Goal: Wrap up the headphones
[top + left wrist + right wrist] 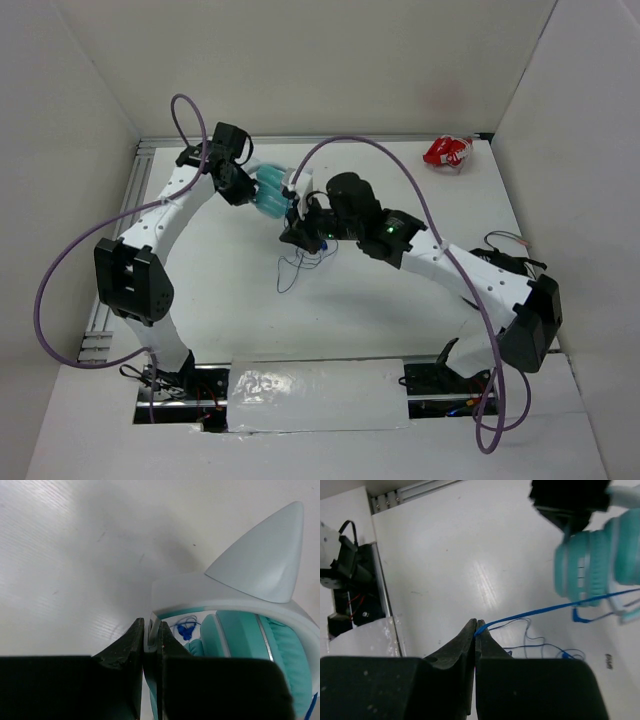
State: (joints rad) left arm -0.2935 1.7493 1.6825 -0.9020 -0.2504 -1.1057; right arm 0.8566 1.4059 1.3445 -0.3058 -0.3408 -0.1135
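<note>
You are working over a white bench point(400, 310) walled in on three sides, with a metal rail point(125, 210) down its left edge. At the bottom centre of the top view, a shiny crinkled sheet point(320, 395) lies between the arm bases. Two purple hoses point(45, 290) loop wide off the arms. The right one arches across the upper middle of the frame, over the space behind the headphones.

The headphones point(270, 190) hang above the bench, upper centre-left in the top view, between your two wrists. Your left gripper point(151, 635) is clenched on the white headband point(180, 590), just below one pointed cat ear point(265, 565). The teal ear cup point(245, 635) is cut off at that frame's right edge. Your right wrist covers the right side of the headphones from above, so you see only part of them there. In the right wrist view they are blurred in the upper right.

A small red-and-white object point(447, 152) sits well apart, in the upper right corner of the bench.

Your right gripper point(476, 627) is pinched shut on the thin blue cable point(540, 611), which runs taut up to the ear cups. Slack loops of it lie on the bench below. The plug point(576, 616) is small and hard to make out.
</note>
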